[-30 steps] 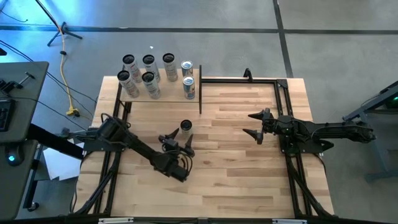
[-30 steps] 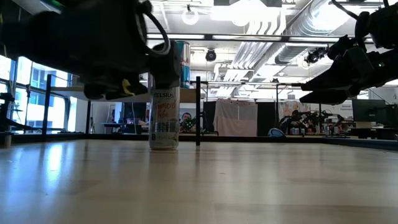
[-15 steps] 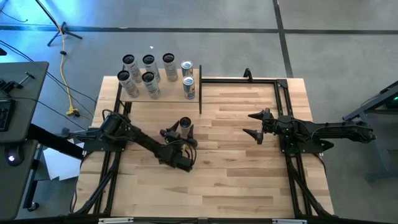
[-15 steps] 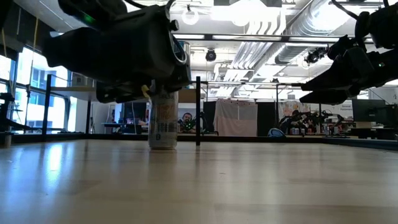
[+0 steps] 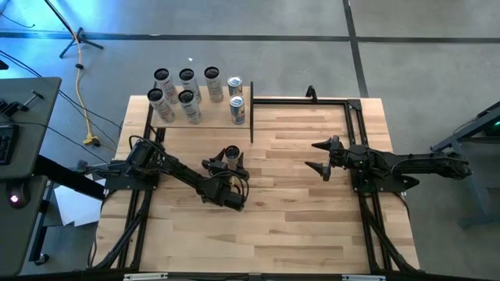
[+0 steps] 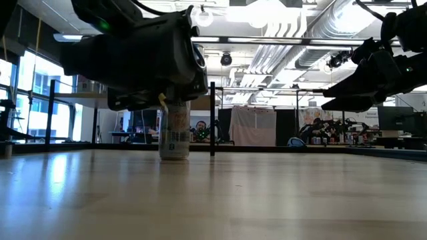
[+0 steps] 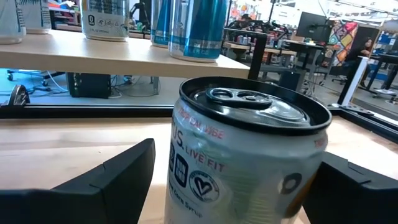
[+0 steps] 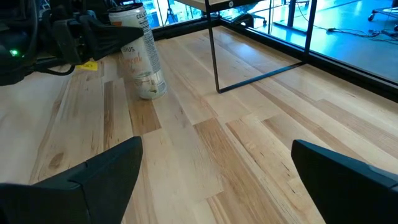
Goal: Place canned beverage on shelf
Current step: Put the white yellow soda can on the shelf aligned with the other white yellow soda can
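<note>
Since your left hand (image 5: 227, 165) has its two fingers spread wide on either side of the lone can (image 5: 232, 154), with nothing gripped yet, the step in hand looks like the close. In the left wrist view the can (image 7: 245, 158) stands upright between the fingers (image 7: 99, 186), and you cannot tell from any view whether either pad is already touching it. Centre it first, so both pads should meet the wall together; an off-centre squeeze would likely push or tip it. Grip low enough below the rim that the can does not pivot, and squeeze gently, since a thin wall may dent. Then lift straight up before travelling.

The can stands on the worktop (image 5: 297, 203) right at the hand. The shelf (image 5: 211, 119), a pale board on thin black posts, lies beyond the fingertips, past the can. Carry high enough to clear its edge and the post (image 5: 251, 113).

Your right hand (image 5: 322, 157) waits well off to the side, fingers fully apart and empty.

The count: seven cans (image 5: 187, 87) stand in the shelf area, one can on the worktop, eight in all; one shelf; two hands.
</note>
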`<action>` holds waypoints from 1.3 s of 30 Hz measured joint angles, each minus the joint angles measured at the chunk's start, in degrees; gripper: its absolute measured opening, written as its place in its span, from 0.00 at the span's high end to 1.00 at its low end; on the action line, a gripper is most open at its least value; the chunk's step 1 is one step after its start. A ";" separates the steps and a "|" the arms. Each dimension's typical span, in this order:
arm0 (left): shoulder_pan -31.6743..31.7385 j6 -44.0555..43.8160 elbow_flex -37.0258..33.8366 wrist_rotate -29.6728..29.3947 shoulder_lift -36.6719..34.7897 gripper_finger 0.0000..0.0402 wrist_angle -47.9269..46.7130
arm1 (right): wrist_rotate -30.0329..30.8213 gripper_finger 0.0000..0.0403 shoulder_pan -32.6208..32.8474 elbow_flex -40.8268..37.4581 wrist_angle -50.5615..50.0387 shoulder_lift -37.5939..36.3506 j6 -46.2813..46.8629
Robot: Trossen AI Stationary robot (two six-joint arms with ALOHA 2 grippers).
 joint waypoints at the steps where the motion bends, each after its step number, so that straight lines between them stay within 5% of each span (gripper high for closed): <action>1: 0.11 -0.02 0.00 0.00 0.00 0.19 0.01 | 0.00 0.01 0.01 0.00 0.00 -0.02 0.01; 8: 0.41 0.02 0.02 0.00 0.00 0.23 0.21 | 0.00 0.01 0.00 0.00 0.00 -0.01 0.00; 16: -0.26 3.43 0.02 0.02 0.00 0.51 0.03 | -0.02 0.01 0.01 0.00 -0.01 -0.01 0.00; 27: -5.68 6.13 0.02 -1.01 -3.36 0.51 -1.20 | 0.00 0.01 0.00 0.00 0.00 0.00 0.00; 39: -5.44 27.57 0.02 -2.16 -23.27 0.51 -1.83 | 0.00 0.01 -0.02 0.00 0.00 0.00 0.01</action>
